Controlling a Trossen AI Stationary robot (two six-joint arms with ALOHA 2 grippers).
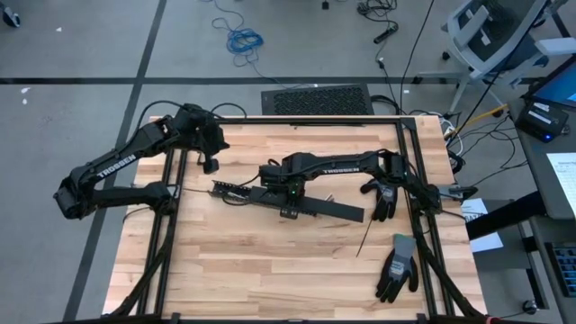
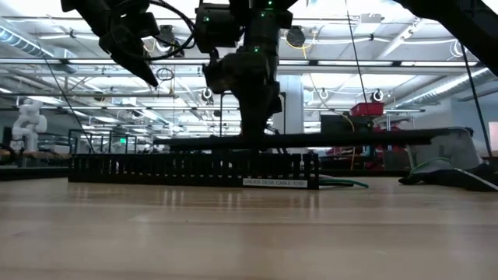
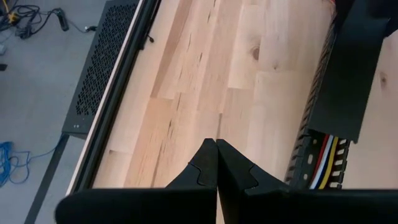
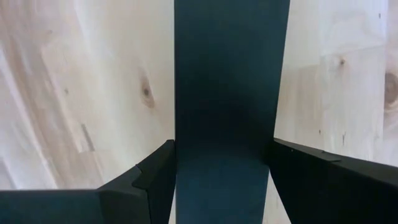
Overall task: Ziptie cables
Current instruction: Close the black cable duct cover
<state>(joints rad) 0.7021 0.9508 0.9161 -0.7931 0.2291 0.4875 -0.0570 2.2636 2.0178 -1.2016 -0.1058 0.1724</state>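
Right gripper (image 4: 221,168): fingers set apart and closed on a flat black cover strip (image 1: 328,210), which fills the gap between them; the strip runs out toward the table's right half. Left gripper (image 3: 216,165): fingertips pressed together, holding nothing, raised above the table (image 1: 270,261) near its far left corner.

Just beside the right gripper lies a long black slotted cable tray (image 2: 194,167), resting flat on the wood. In it lie the cables (image 3: 326,165), red, white, yellow and blue strands side by side in the channel, partly hidden under the black cover strip. How far along the tray they run cannot be told.

Progress, as a judgement: early. The cables sit in the tray, but no tie is seen around them. A thin black zip tie (image 1: 364,241) lies loose on the wood, well apart from the tray, near two gloves (image 1: 396,268). Fetching, threading and tightening a tie appear still to be done.
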